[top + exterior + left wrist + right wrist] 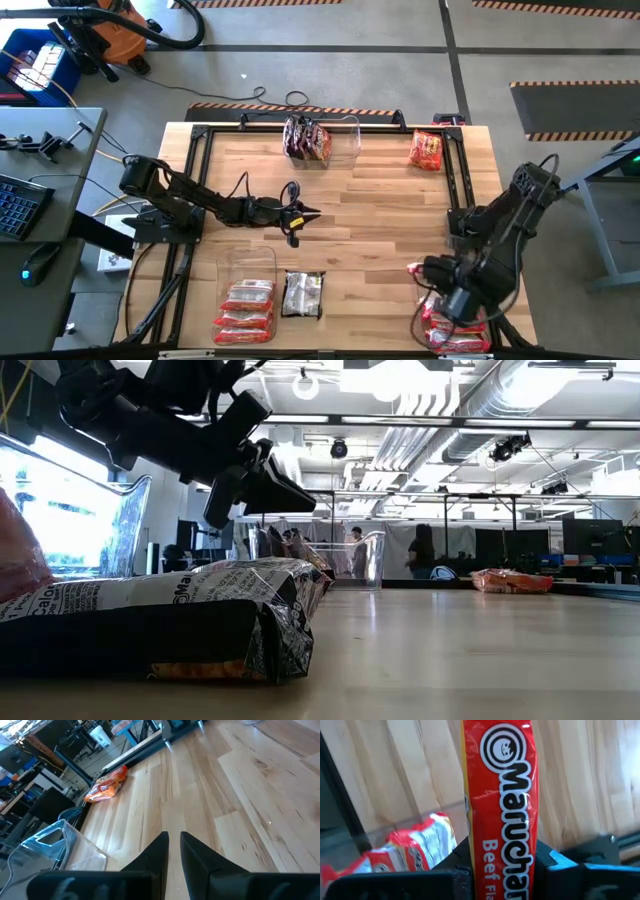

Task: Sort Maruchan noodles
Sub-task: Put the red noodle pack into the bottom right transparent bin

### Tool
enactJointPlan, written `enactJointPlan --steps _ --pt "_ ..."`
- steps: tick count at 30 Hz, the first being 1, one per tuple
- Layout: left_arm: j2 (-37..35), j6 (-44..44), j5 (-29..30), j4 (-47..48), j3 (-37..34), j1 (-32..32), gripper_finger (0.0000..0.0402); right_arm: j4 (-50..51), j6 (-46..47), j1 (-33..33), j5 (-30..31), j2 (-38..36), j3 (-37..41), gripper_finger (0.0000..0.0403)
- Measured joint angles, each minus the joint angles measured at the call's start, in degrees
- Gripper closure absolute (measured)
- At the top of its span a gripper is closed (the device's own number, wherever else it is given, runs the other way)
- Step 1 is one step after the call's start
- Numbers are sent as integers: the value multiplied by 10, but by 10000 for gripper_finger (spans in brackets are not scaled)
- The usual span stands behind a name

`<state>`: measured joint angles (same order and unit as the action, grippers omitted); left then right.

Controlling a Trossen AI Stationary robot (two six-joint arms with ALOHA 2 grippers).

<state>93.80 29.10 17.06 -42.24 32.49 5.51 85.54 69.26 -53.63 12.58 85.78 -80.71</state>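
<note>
My right gripper [428, 273] hangs over the near right corner, shut on a red Maruchan beef packet [505, 795]. Below it, more red packets [455, 328] lie piled in a clear bin. My left gripper [305, 213] hovers above the table's middle, shut and empty [174, 847]. A dark black-silver packet [302, 295] lies flat near the near edge. Pinkish red-and-white packets [245, 308] fill a clear bin at near left. Dark packets [306, 140] sit in the far bin. One orange packet [425, 150] lies flat at far right. My right gripper pinches the red beef packet between its two fingers [462, 855], one on each flat face, at the end bearing the flavour print [502, 865]. The packet stands out past the fingers, lifted clear above the binned packets [420, 845].
A black metal frame [200, 130] runs around the tabletop. The clear far bin [365, 560] and the near left bin wall [125, 530] stand upright. Bare wood [390, 230] lies between the two arms. People stand in the room far behind the table [420, 555].
</note>
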Motion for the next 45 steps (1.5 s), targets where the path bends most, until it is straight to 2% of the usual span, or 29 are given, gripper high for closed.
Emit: enactJointPlan --steps 6,12,20,28,33,36,40,45 --pt "0 1 1 0 0 0 362 -10 40 -41 -45 0 70 328" --pt "0 6 2 5 0 -1 362 -57 28 -53 -65 0 135 328" --pt "0 5 3 10 0 -8 362 -116 10 -54 -99 0 180 327" --pt "0 5 3 13 0 -8 362 -124 29 -53 -122 0 198 260" --pt "0 6 11 23 1 -8 362 -121 44 -53 -135 0 198 242" --pt "0 6 19 23 1 -8 362 -121 45 -53 -158 0 198 240" --pt "0 7 20 24 1 -8 362 -128 44 -53 -161 0 198 242" --pt "0 7 20 24 1 -8 362 -130 44 -53 -158 0 197 276"
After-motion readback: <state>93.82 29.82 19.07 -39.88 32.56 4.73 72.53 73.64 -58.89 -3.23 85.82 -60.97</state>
